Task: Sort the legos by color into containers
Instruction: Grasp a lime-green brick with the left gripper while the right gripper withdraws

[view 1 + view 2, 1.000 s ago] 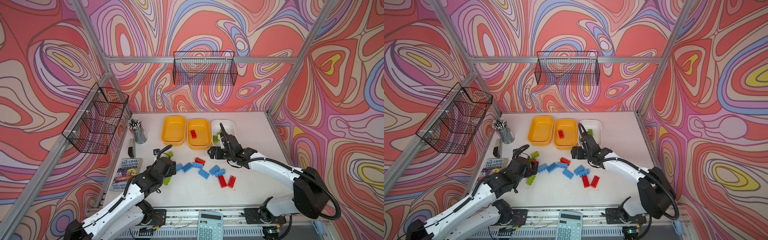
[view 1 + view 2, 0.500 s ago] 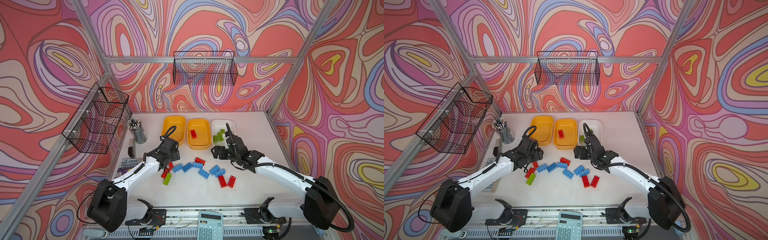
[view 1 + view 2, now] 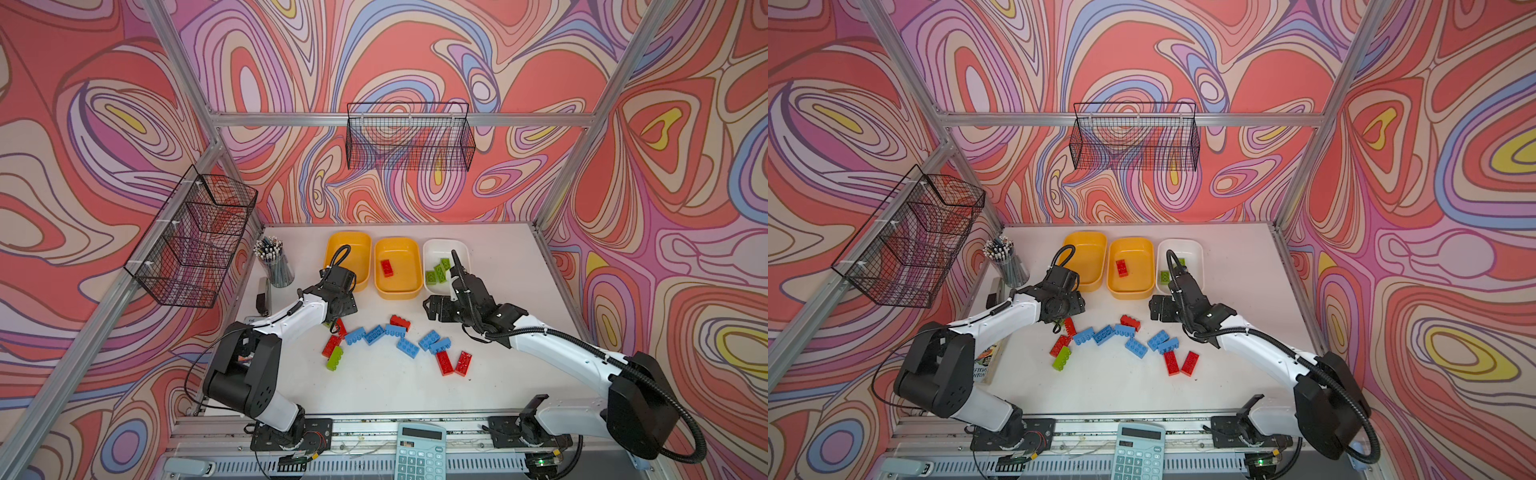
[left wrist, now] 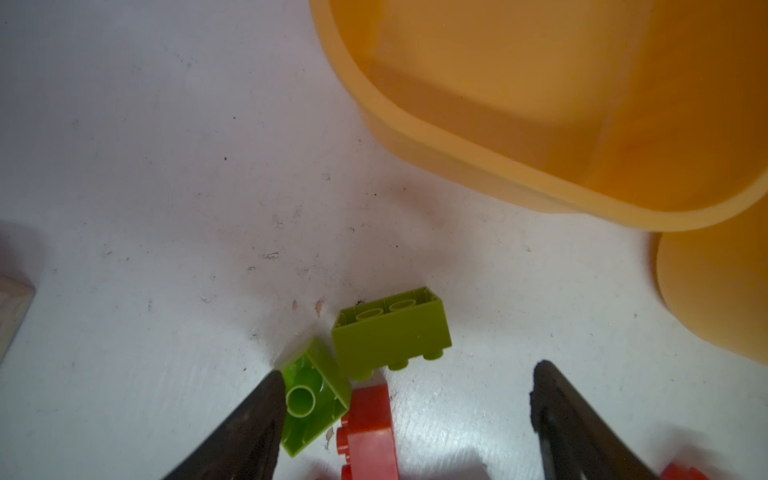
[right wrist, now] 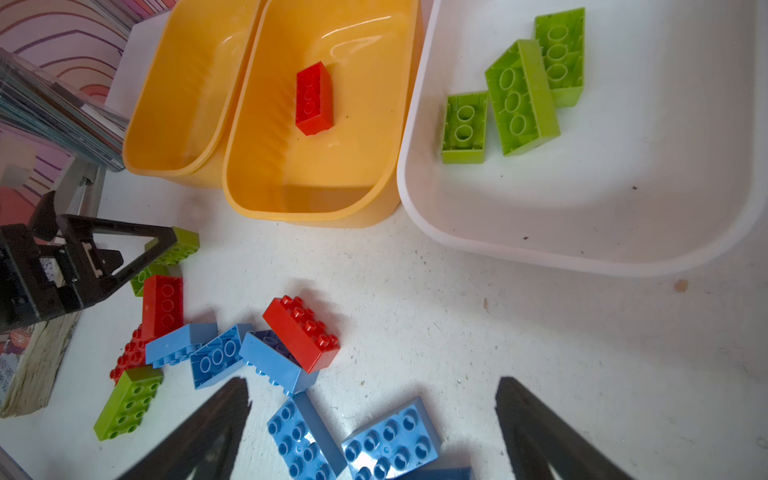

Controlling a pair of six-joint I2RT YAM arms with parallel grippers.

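Three containers stand in a row at the back: an empty yellow tray, a yellow tray holding one red lego, and a white tray holding three green legos. Blue, red and green legos lie loose mid-table. My left gripper is open and low in front of the empty tray. One of its fingers hovers above a green lego, with another green lego and a red one beside it. My right gripper hangs open above blue legos.
A clear cup of pencils stands at the back left, with a book near the left edge. Black wire baskets hang on the walls. A calculator lies on the front rail.
My left arm has moved a little toward the empty yellow tray. My right gripper has hardly moved.
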